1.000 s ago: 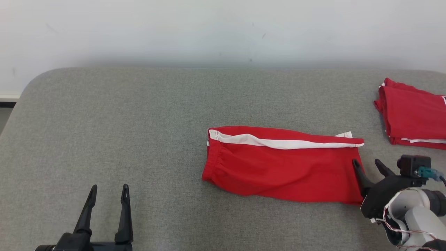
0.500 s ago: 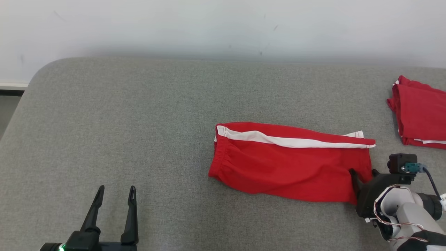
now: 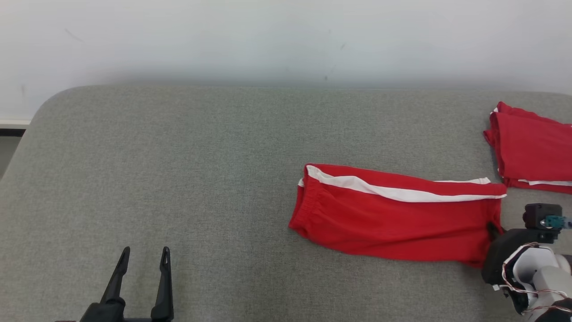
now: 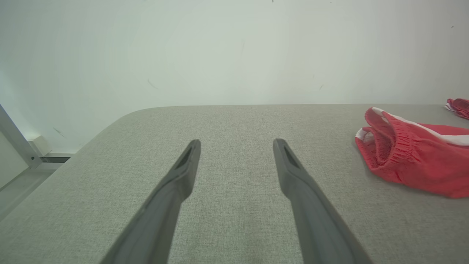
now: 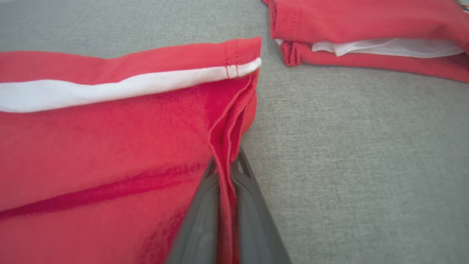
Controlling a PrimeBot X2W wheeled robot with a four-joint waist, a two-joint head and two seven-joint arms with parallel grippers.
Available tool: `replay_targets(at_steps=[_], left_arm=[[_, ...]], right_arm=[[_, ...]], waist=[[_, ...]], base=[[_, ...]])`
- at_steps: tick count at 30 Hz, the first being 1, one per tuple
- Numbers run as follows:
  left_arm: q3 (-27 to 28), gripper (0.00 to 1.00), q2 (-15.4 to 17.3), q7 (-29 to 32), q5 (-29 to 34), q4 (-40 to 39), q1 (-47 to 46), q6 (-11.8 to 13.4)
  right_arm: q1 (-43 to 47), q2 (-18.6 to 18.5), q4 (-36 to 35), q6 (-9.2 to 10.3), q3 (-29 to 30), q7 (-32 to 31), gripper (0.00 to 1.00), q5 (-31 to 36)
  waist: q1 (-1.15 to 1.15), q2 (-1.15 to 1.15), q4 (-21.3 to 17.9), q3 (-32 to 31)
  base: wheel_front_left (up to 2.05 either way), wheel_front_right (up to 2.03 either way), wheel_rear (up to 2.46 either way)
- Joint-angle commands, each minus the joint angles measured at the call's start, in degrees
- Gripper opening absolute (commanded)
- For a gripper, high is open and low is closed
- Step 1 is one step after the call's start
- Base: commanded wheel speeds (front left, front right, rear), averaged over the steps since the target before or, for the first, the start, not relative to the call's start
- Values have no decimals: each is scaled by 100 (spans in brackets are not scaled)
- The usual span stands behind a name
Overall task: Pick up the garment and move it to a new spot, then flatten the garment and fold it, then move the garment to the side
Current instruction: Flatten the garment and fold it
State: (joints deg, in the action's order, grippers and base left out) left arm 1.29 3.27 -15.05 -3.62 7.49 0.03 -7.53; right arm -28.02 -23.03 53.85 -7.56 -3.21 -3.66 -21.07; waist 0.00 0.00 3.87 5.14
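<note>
grey padded tabletop carries the garment at 4 o'clock from centre. right gripper pinches its 3 o'clock hem; left gripper, at 7 o'clock, has fingers apart. that thin bite may slip mid-drag, rumpling it.

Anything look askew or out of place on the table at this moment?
Mildly: the garment lies slanted, its hem bunched where the right gripper pinches it, its corner close beside the other folded red garment. No damage visible.
</note>
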Motion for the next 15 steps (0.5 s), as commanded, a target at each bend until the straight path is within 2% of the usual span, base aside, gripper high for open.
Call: replay_targets(at_steps=[1, 8, 15], left_arm=[[35, 100, 2, -16, -40, -16, 102, 15], [82, 100, -17, -16, -67, -26, 157, 30], [89, 100, -30, -16, -83, -5, 133, 32]], right_arm=[[63, -65, -30, 19, 14, 59, 0, -35], [112, -79, -603, 18, -176, 35, 0, -317], [250, 93, -1869, 18, -477, -214, 0, -800]], waist=[[0, 0, -44, -26], [0, 0, -182, -37], [0, 0, -237, -41]], base=[[0, 0, 0], [0, 0, 0], [0, 0, 0]])
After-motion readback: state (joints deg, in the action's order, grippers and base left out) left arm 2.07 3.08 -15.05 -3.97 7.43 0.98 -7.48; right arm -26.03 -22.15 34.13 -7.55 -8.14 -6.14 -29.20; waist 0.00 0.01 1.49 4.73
